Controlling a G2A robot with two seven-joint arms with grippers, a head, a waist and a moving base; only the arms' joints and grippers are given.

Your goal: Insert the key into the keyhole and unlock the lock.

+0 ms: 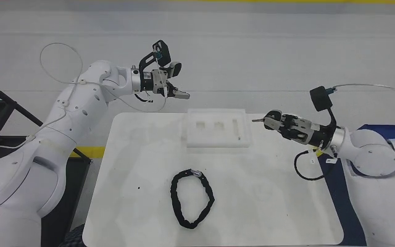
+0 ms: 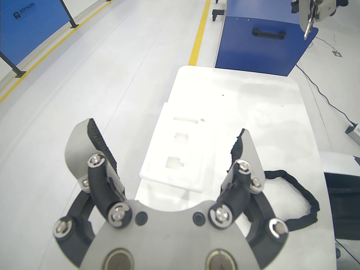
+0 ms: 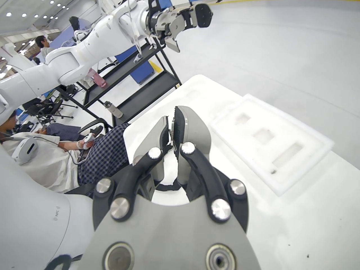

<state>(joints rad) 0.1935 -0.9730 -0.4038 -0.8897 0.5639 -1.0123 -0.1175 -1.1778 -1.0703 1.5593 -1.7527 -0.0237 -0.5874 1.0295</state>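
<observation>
Right tool (image 3: 171, 117) sits closest to its wrist camera, clenched on a small metal key (image 1: 257, 120) that sticks out beyond the fingertips. Seen from above, the key is held in the air just beside the right edge of the white foam tray (image 1: 219, 141), over the white bench (image 1: 278, 197). Well apart from the key, the black chain lock (image 1: 175, 200) lies on the bench as a closed loop in front of the tray, with a silvery part at the loop's far end. The left tool (image 2: 166, 127) is raised beyond the bench's far edge, left of the tray, released with its fingers spread wide.
</observation>
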